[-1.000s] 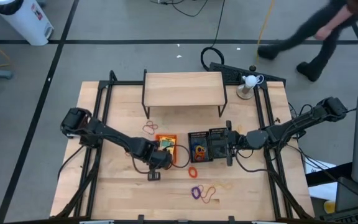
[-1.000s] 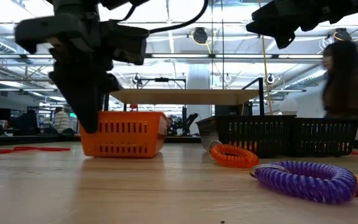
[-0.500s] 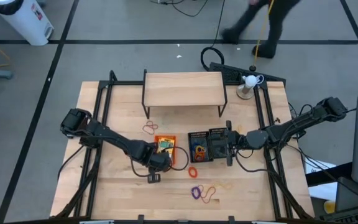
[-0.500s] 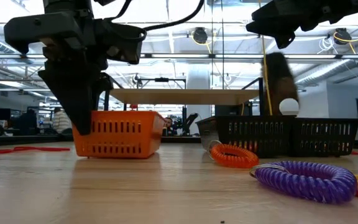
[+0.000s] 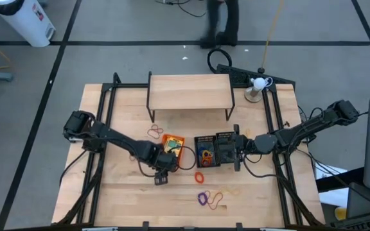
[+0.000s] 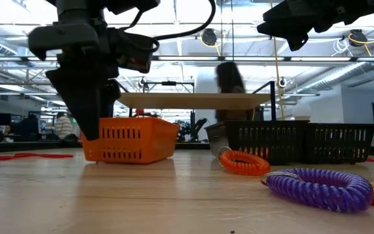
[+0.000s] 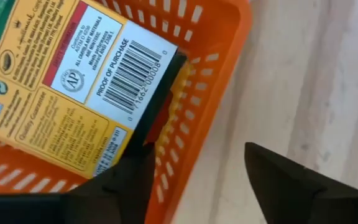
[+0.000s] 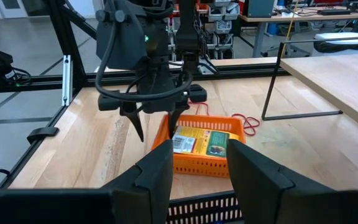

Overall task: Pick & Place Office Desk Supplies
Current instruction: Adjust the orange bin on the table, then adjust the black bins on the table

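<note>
The orange tray [image 5: 172, 146] sits on the table at a slight angle, with a yellow-and-green crayon box [image 7: 73, 81] lying flat inside it. My left gripper [image 8: 154, 127] points down over the tray's near-left end and is open. One finger stands inside the tray and the other outside, on either side of the tray's wall [image 7: 191, 124]. My right gripper [image 5: 237, 146] hovers open and level beside two black mesh trays [image 5: 205, 149] [image 5: 225, 147], with nothing between its fingers. An orange coil loop [image 6: 244, 162] and a purple one [image 6: 320, 188] lie on the wood near the front.
The wooden riser [image 5: 188, 92] stands at the back of the table. A red loop [image 5: 155, 132] lies between it and the orange tray, and more loops [image 5: 227, 191] lie toward the near edge. A person [image 6: 229, 78] passes behind the table.
My left gripper has opened and let go of the orange tray's wall, after shifting slightly with it. The tray has turned a little on the table and now sits at an angle. The person behind the table has walked toward the left.
</note>
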Robot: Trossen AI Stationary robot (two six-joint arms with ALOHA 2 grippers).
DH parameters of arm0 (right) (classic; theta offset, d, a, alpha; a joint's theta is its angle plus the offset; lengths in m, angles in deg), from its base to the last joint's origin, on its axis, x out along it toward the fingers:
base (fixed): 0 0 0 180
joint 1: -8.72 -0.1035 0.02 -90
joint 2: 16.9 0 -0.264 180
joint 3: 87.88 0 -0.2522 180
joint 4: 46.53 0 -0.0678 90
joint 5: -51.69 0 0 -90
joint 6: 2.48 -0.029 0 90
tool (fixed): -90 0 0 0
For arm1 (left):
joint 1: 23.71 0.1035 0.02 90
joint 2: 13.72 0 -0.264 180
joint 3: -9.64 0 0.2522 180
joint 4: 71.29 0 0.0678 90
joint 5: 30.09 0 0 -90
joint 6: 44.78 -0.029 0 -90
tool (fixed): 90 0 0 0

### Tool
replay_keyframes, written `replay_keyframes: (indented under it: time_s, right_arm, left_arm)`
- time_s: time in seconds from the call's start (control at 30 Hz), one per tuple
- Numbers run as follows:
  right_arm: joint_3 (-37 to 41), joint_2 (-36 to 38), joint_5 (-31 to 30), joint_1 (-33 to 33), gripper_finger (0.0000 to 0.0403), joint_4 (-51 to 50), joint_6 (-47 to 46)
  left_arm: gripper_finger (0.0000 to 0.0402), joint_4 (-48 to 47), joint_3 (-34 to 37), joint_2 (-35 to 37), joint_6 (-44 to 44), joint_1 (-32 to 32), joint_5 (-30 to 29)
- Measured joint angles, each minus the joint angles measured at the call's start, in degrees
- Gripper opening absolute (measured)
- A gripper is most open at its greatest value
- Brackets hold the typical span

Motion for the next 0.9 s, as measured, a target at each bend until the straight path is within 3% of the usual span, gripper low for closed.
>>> replay_keyframes:
  time_s: [0.2, 0.47, 0.9]
  right_arm:
    - [0.00, 0.00, 0.00, -0.02, 0.0139, 0.00, 0.01]
    - [0.00, 0.00, 0.00, 0.00, 0.0139, 0.00, 0.01]
    - [-0.04, 0.00, 0.00, 0.00, 0.0139, 0.02, 0.04]
  left_arm:
    - [0.0276, 0.02, 0.00, 0.00, -0.01, 0.51, -0.11]
    - [0.0278, -0.11, 0.00, 0.27, -0.21, 0.61, -0.26]
    - [0.0278, -2.13, -0.04, 7.40, -0.45, 3.13, -0.72]
